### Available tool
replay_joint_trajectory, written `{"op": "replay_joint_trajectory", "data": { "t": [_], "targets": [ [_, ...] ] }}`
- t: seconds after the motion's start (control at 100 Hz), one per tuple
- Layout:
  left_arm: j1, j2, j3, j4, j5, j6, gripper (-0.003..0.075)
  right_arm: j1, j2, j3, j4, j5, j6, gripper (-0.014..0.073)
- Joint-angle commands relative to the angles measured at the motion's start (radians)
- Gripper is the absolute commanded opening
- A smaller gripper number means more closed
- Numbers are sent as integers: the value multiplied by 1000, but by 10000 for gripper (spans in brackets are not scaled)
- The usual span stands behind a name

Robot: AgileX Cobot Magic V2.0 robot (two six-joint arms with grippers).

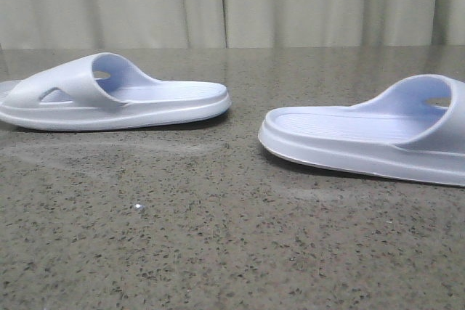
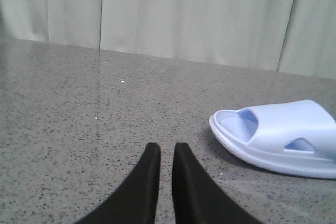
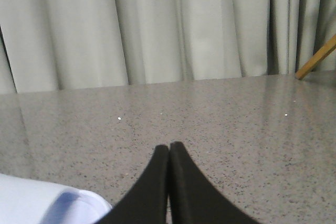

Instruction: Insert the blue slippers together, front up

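two slippers flat on the stone, both grippers empty

the blue slippers lie soles down on the speckled grey table, well apart from each other. the left slipper sits toward the left of the front view, its strap at the left and its open footbed reaching right, its far end cut off by the frame edge. the right slipper sits on the right and a bit nearer the camera, footbed end pointing left, strap at the right and running out of frame. between the two rounded ends, a clear strip of bare tabletop; a broad open stretch of table in front of both as well.

in the left wrist view, the left gripper hangs low over the table, its black fingers set narrowly apart with a thin gap, holding nothing; a slipper lies off to one side, not touching it. in the right wrist view, the right gripper has its fingertips pressed together, nothing between them, and a pale slipper edge shows just beside the fingers.

pale curtains hang behind the table's far edge. a wooden strut leans in at the corner of the right wrist view.
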Motion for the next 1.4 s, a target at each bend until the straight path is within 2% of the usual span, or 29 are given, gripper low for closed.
{"op": "replay_joint_trajectory", "data": {
  "t": [0.0,0.17,0.24,0.28,0.47,0.67,0.83,0.92,1.03,1.13,1.3,1.39],
  "targets": [
    [2,8,9,-128,-90,-6,15,-3,-20,20,117,-94,0,-78],
    [2,8,7,-422,-133,-6,15,-3,-20,20,422,-79,0,-78],
    [2,8,-3,-454,-140,-6,15,-3,-20,16,536,-69,0,-78],
    [2,8,-12,-455,-130,-6,15,-3,-20,5,559,-49,0,-78],
    [2,89,-130,-349,-89,-6,15,-3,77,-90,528,71,-45,-78],
    [3,365,-334,-166,62,-6,15,-3,401,-229,463,179,-46,-78],
    [3,571,-462,-156,186,-6,16,-3,646,-380,401,334,-46,-78],
    [3,638,-506,-156,234,-6,16,-3,721,-452,371,424,-51,-78],
    [3,682,-531,-177,267,49,18,-3,771,-518,371,518,-124,-71],
    [3,693,-533,-260,269,129,57,-3,782,-560,371,568,-143,6],
    [3,693,-533,-409,271,263,188,-3,784,-609,371,628,-162,215],
    [3,695,-533,-439,285,281,243,-3,786,-635,366,659,-162,262]
  ]
}}
